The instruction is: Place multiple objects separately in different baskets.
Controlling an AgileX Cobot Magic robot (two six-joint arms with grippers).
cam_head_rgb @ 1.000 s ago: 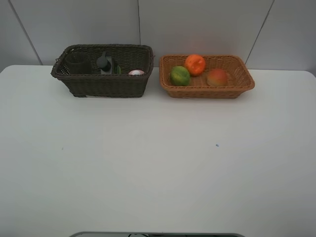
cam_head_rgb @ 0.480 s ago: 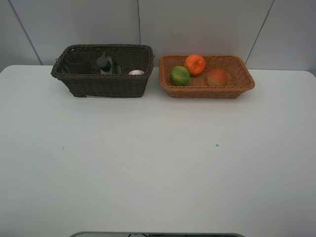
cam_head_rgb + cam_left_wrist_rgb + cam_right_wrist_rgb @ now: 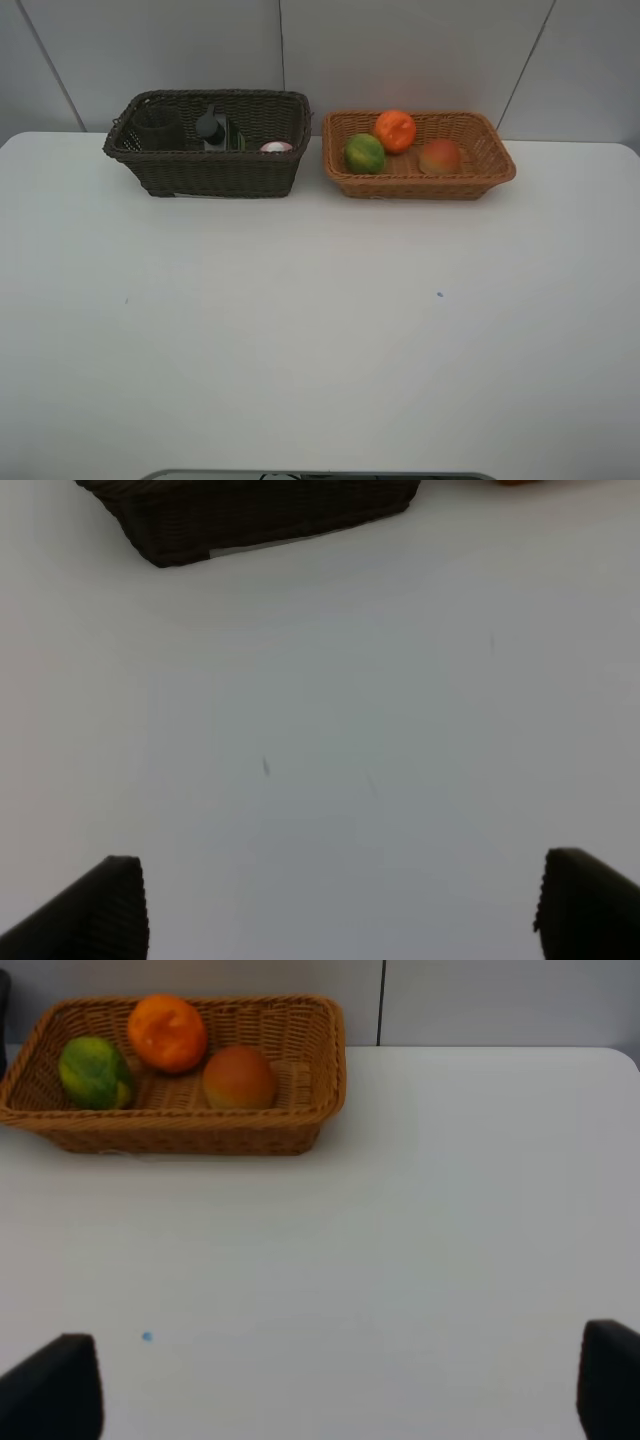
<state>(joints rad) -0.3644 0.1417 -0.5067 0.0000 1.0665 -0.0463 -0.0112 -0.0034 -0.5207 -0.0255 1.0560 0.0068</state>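
Observation:
The dark brown basket [image 3: 215, 176] stands at the back left and holds the translucent cup [image 3: 158, 128], the black square bottle [image 3: 212, 130] and the white-capped pink bottle [image 3: 276, 147]. The light tan basket [image 3: 420, 186] stands at the back right and holds the orange [image 3: 395, 130], the green fruit [image 3: 364, 153] and the peach [image 3: 439, 157]. Neither gripper shows in the exterior view. My left gripper [image 3: 340, 910] is open and empty over bare table, well short of the dark basket [image 3: 250, 515]. My right gripper [image 3: 330, 1385] is open and empty, short of the tan basket [image 3: 200, 1132].
The white table [image 3: 320, 340] runs wide in front of both baskets. A small blue speck [image 3: 439, 294] marks it right of centre, and it also shows in the right wrist view [image 3: 147, 1336]. A grey panelled wall stands just behind the baskets.

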